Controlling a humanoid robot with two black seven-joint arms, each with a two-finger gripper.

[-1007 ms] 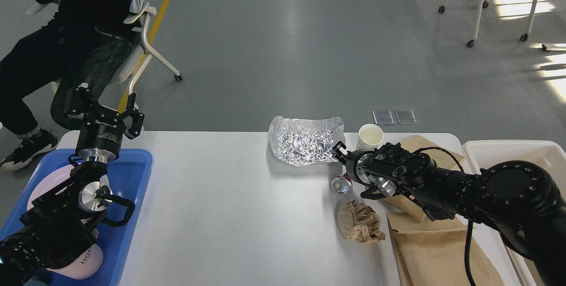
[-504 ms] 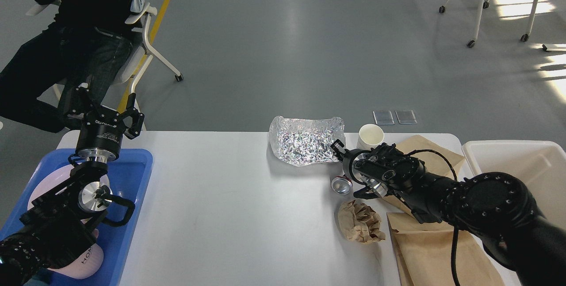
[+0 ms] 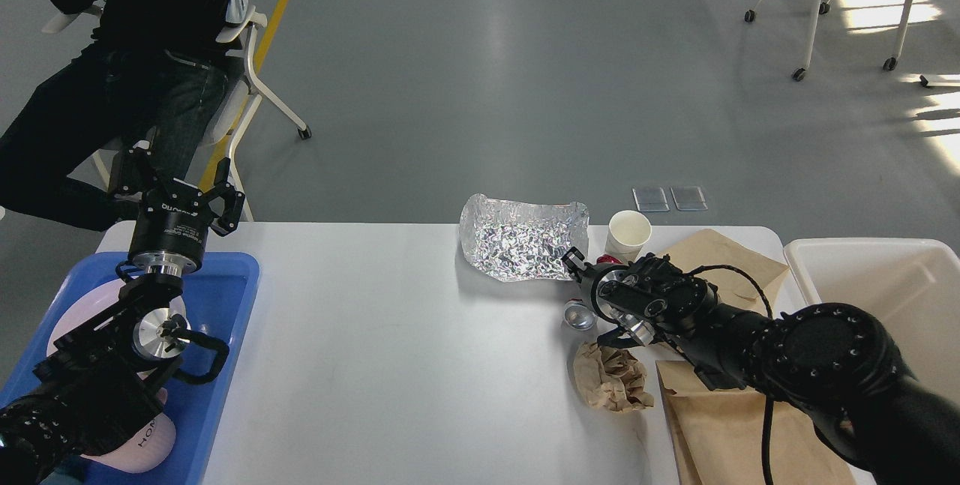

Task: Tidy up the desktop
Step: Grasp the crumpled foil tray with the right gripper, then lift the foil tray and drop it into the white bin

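Note:
The white desktop [image 3: 390, 335] carries a crumpled sheet of foil [image 3: 521, 245], a white paper cup [image 3: 628, 233], a small can [image 3: 577, 315] lying on its side, a ball of brown paper [image 3: 611, 378] and brown paper bags [image 3: 739, 425]. My right gripper [image 3: 595, 297] is open, low over the table. One finger points at the foil's near corner and the other reaches toward the paper ball, with the can between them. My left gripper [image 3: 176, 187] is open and holds nothing, raised above the far edge of the blue tray [image 3: 225, 335].
The blue tray at the left holds a pink plate [image 3: 71, 324] and a pink bowl [image 3: 146, 440]. A cream bin [image 3: 892, 275] sits at the right table edge. A seated person [image 3: 127, 43] is beyond the far left corner.
My right arm has moved down a little, bringing its gripper closer around the can. The left arm is still. The seated person has shifted a leg.

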